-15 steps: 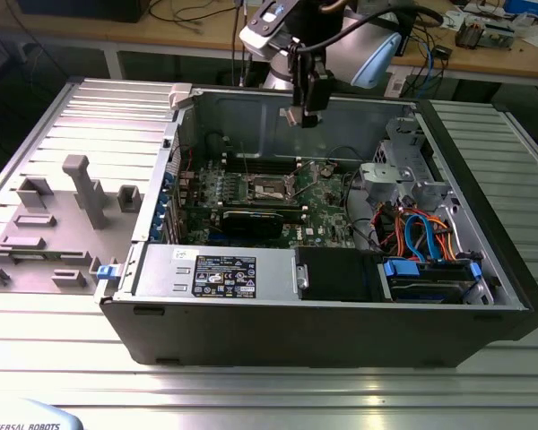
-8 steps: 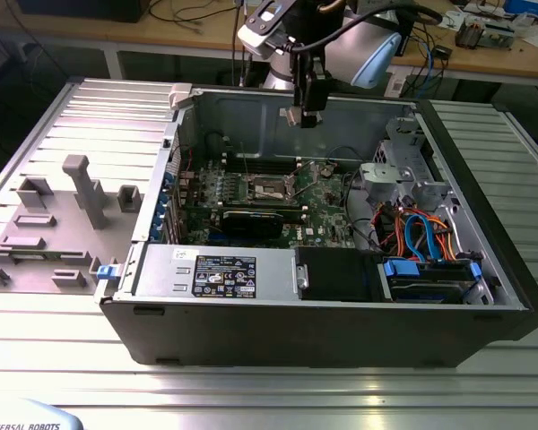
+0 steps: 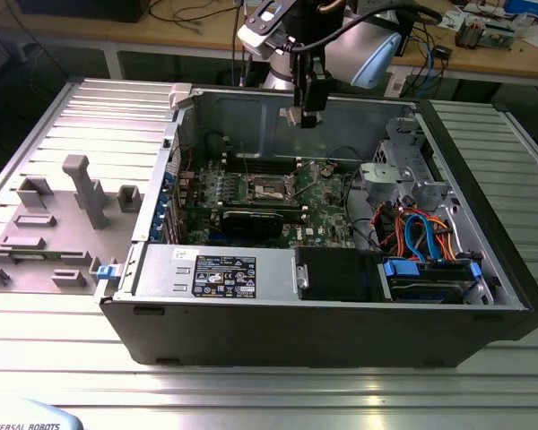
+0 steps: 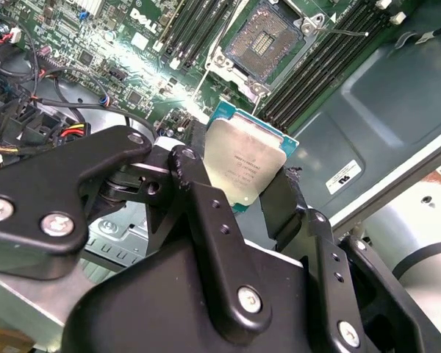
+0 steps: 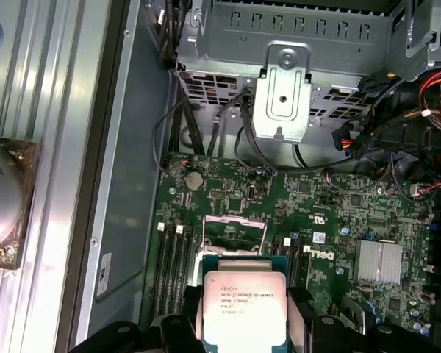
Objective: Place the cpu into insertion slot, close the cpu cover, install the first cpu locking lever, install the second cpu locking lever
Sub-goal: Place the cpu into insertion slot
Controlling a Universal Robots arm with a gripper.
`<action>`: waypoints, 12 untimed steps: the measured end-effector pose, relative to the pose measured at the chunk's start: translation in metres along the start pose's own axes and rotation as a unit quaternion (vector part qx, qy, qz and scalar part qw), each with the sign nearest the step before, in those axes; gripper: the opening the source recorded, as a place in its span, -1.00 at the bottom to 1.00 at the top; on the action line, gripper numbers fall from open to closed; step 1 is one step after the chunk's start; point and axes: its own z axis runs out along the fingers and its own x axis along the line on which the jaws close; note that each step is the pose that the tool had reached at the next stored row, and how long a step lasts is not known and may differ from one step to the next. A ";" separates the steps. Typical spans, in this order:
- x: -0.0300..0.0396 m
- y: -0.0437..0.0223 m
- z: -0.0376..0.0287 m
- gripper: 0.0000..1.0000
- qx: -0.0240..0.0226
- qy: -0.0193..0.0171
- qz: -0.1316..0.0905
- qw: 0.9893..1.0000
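**Gripper (image 4: 239, 176) clamped on the cpu (image 4: 244, 163), high over the bare insertion slot (image 4: 268, 40)**

We see the gripper closed on the cpu. Its two black fingers (image 4: 206, 213) press on two opposite edges of the chip, and the other two edges are free. In both wrist views the silver-grey metal top faces the camera and away from the insertion slot, with a strip of the green board edge showing along one side. The chip is a rectangle, a little longer one way than the other. In the first wrist view the edges of the cpu (image 5: 244, 301) run in line with the slot's edges and with the long memory slots (image 5: 169, 265) beside the slot.

In the exterior view the gripper (image 3: 303, 115) hangs well above the insertion slot (image 3: 273, 188), touching nothing. The green motherboard (image 3: 327, 210) carries the slot, and the open computer case (image 3: 251, 331) surrounds it.

The slot is uncovered, and its dark centre shows bare in the second wrist view. In the first wrist view the cpu cover (image 5: 235, 220), a shiny metal frame, appears tipped up at one edge of the slot. A thin locking lever (image 4: 349, 31) juts out from beside the slot.
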 end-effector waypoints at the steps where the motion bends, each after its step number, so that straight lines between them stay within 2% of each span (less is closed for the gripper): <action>1: 0.0000 0.0000 0.0005 0.08 0.000 0.000 0.000 1.000; 6: -0.0001 -0.0002 0.0023 0.08 0.000 0.000 0.004 1.000; 12: -0.0001 -0.0002 0.0030 0.08 -0.001 -0.003 0.039 0.999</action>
